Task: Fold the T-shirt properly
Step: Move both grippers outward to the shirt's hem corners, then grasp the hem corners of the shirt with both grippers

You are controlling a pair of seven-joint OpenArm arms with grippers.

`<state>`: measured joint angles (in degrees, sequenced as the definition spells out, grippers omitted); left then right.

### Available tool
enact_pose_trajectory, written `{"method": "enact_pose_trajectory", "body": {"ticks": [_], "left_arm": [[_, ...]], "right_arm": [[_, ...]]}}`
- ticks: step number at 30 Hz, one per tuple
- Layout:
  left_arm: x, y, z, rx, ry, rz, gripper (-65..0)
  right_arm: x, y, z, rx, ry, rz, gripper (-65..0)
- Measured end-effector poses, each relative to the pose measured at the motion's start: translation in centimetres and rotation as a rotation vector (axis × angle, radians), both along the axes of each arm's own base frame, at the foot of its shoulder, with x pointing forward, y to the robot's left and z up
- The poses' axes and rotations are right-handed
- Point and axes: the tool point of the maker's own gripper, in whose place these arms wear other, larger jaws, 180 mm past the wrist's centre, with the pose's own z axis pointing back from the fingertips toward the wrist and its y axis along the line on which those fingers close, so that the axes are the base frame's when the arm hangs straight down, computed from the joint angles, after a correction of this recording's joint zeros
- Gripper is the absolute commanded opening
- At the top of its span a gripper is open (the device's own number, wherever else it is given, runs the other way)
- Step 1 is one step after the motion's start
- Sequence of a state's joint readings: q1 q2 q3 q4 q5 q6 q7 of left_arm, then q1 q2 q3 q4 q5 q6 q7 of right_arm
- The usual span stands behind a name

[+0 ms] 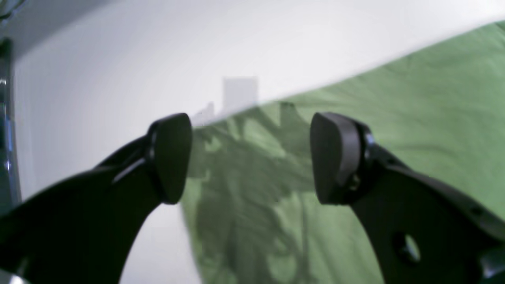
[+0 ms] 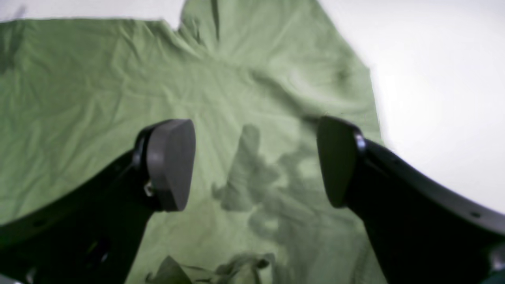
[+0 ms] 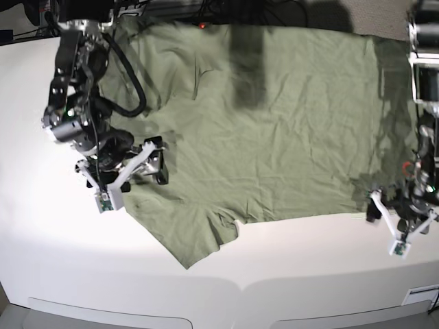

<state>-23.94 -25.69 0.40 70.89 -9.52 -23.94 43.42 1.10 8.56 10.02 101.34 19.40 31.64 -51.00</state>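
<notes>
The sage-green T-shirt [image 3: 274, 137] lies spread flat and wrinkled on the white table [image 3: 309, 274], with one sleeve [image 3: 199, 236] pointing to the front edge. My right gripper [image 3: 159, 161] is open and empty, high over the shirt's left part near that sleeve. In the right wrist view its pads [image 2: 171, 165] stand wide apart [image 2: 254, 163] above the cloth [image 2: 98, 79]. My left gripper [image 3: 391, 216] is open and empty over the shirt's front right corner. In the left wrist view it [image 1: 252, 157] hovers at the shirt's edge [image 1: 394, 118].
Black cables [image 3: 130, 82] hang from the right-wrist arm over the shirt's back left part. Dark gear lines the table's back edge [image 3: 206, 14]. The table's front edge [image 3: 240, 291] curves below the shirt. Bare white table [image 1: 98, 79] lies beyond the shirt's edge.
</notes>
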Motion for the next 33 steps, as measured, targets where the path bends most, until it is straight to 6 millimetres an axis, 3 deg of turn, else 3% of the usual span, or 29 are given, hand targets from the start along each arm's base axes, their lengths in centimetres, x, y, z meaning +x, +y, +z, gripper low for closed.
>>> {"method": "enact_pose_trajectory", "body": {"ticks": [3, 6, 10, 13, 18, 22, 25, 27, 33], "left_arm": [[2.3, 2.6, 0.9, -0.01, -0.008, 0.032, -19.3], [3.4, 6.1, 0.5, -0.044, 0.018, 0.098, -19.3], [3.2, 11.2, -0.6, -0.118, 0.041, 0.223, -19.3], [2.5, 13.0, -1.9, -0.178, 0.042, 0.298, -19.3], [2.5, 12.6, -3.2, -0.177, -0.007, 0.283, -19.3], [1.1, 8.1, -5.5, -0.247, 0.098, 0.093, -19.3], [-0.7, 6.0, -8.6, -0.267, 0.159, 0.076, -19.3], [-1.9, 5.8, -10.0, -0.264, 0.171, 0.068, -19.3], [-2.1, 7.1, -9.7, -0.189, 0.119, 0.024, -19.3]], "right_arm": [[0.8, 0.1, -1.3, 0.02, 0.055, 0.016, -17.1], [1.5, 0.7, -0.5, 0.053, 0.047, 0.042, -17.1], [2.5, 1.0, 0.8, 0.061, 0.012, 0.057, -17.1], [2.6, 1.0, 0.9, 0.058, 0.016, 0.06, -17.1], [2.1, 2.0, 1.1, 0.098, 0.032, 0.105, -17.1], [1.7, 1.8, 0.6, 0.08, 0.06, 0.11, -17.1], [1.6, 1.8, 0.4, 0.076, 0.07, 0.111, -17.1], [1.5, 1.8, 0.3, 0.073, 0.077, 0.112, -17.1], [1.5, 1.9, 0.4, 0.077, 0.078, 0.117, -17.1]]}}
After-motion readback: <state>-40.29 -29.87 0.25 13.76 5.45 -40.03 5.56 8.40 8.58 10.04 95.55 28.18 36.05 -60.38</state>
